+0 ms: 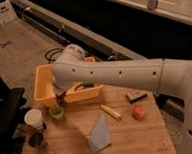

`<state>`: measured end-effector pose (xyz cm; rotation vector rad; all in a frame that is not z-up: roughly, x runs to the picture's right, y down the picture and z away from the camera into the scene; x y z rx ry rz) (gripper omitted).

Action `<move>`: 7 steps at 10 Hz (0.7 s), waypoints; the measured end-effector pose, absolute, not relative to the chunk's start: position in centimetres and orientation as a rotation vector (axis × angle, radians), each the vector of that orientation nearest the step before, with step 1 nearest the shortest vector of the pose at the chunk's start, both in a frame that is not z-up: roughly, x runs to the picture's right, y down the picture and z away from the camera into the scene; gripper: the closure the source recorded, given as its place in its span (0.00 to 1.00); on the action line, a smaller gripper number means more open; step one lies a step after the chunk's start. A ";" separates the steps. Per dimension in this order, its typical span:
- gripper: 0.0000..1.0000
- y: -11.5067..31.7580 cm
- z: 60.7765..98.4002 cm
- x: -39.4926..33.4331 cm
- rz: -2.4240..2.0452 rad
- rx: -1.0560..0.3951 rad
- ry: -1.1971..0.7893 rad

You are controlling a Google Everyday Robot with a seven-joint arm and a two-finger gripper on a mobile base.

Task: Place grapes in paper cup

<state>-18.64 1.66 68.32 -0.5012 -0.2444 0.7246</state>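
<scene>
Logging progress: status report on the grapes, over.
Pincer hangs just above green cup, at yellow bin front. Grapes not discernible. Paper cup upright nearby, nothing blocking.

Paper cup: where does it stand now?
The paper cup stands at the view's left on the table, beside the green cup; the gripper hangs near that green cup.

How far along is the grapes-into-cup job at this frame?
Done: nothing visible; the paper cup looks pale on top, no dark bunch. In hand: the hand hangs at the front wall of the yellow bin, just above the green cup, short of the paper cup; whether it carries grapes is unclear. Left: move over the paper cup and release the grapes.
</scene>
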 end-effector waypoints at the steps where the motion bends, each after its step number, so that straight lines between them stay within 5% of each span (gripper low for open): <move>1: 1.00 0.6 68.0 -21.1 0.694 -0.498 -0.277; 7: 1.00 -0.6 67.3 -25.8 0.638 -0.529 -0.349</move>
